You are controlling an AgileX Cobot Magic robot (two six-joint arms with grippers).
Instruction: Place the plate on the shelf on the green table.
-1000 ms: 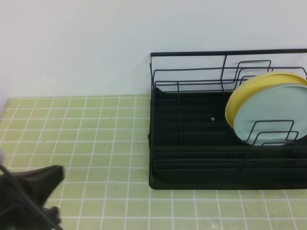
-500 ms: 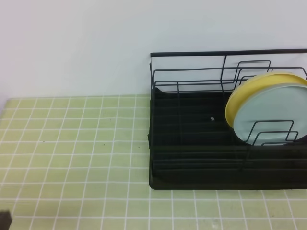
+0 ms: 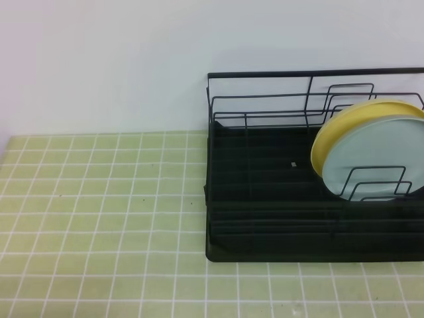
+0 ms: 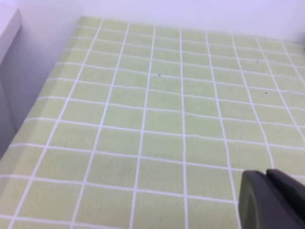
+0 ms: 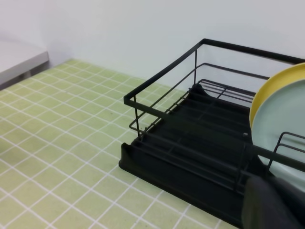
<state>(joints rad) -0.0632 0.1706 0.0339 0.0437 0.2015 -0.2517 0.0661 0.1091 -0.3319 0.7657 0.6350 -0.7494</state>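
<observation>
- Plate, pale blue-mint, stands on edge in the shelf, at about three o'clock in the high view, its face turned toward the open bench; wire dividers cross its lower front.
- Yellow plate stands just behind it, nested face to back and apparently touching, showing as a rim along the top and left side.
- Shelf's remaining slots, toward nine o'clock from the plates, hold nothing that shows; a small pale speck sits on the black tray base.
- Right gripper shows only as a dark tip at the five o'clock corner of its wrist view, closed and holding nothing; the plate lies just beyond it, toward one o'clock, with the shelf's front rail between them.
- Left gripper is likewise closed and empty, its tip over bare tiles of the green bench, with only a dark sliver of the shelf in its view.
- Right arm looks the nearer one by far, so the lift is likely its job.
- Neither arm shows in the high view.
- Plate's disc is upright, so a grasp would likely have to pinch the rim from above and lift it clear of the dividers before it can be laid on the tiles toward nine o'clock.
</observation>
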